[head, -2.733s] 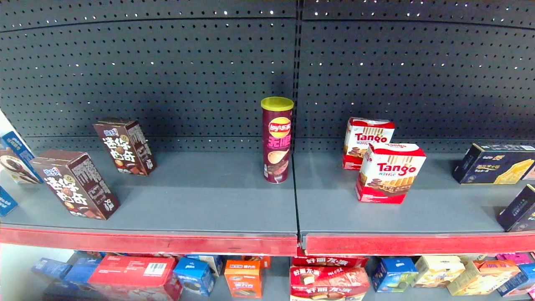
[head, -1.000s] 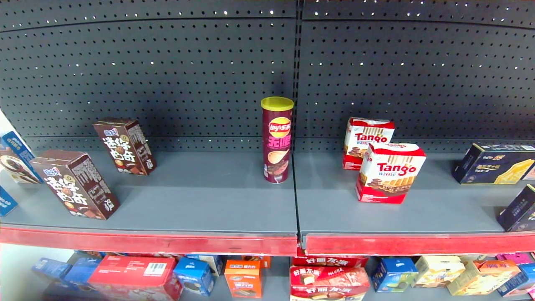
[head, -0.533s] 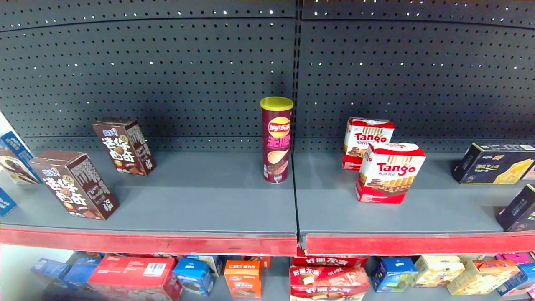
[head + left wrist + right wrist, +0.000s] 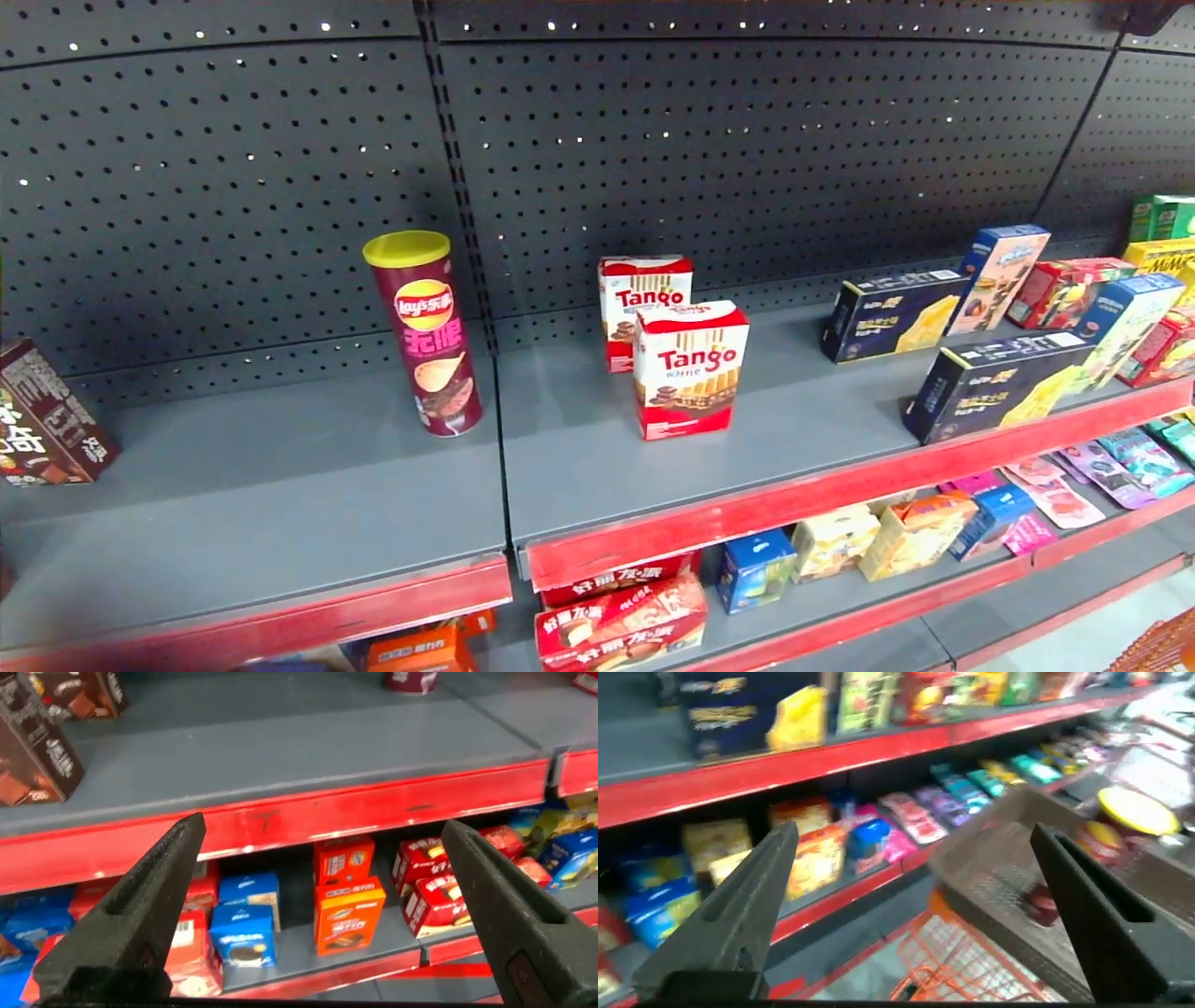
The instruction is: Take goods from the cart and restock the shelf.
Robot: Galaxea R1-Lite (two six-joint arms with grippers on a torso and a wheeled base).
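A maroon chips can [image 4: 425, 336] with a yellow lid stands upright on the grey shelf [image 4: 280, 495], near the seam between its two boards. Two red-and-white wafer boxes [image 4: 691, 369] stand right of it. In the right wrist view, an orange cart [image 4: 971, 952] carries a grey mesh basket [image 4: 1018, 873] with a yellow-lidded can [image 4: 1125, 812] lying in it. My right gripper [image 4: 920, 905] is open and empty, out in front of the lower shelves and the cart. My left gripper [image 4: 322, 915] is open and empty too, level with the shelf's red front edge [image 4: 280, 821].
Dark blue boxes [image 4: 990, 383] and other colourful boxes [image 4: 1120, 308] crowd the shelf's right end. A brown box [image 4: 42, 429] stands at the left. The lower shelf holds several snack boxes [image 4: 616, 621]. The cart's orange corner [image 4: 1162, 644] shows at the bottom right.
The head camera has swung to the right, so the whole shelf picture has slid left and the right-hand goods and the cart's corner have come into view. The goods themselves have not moved.
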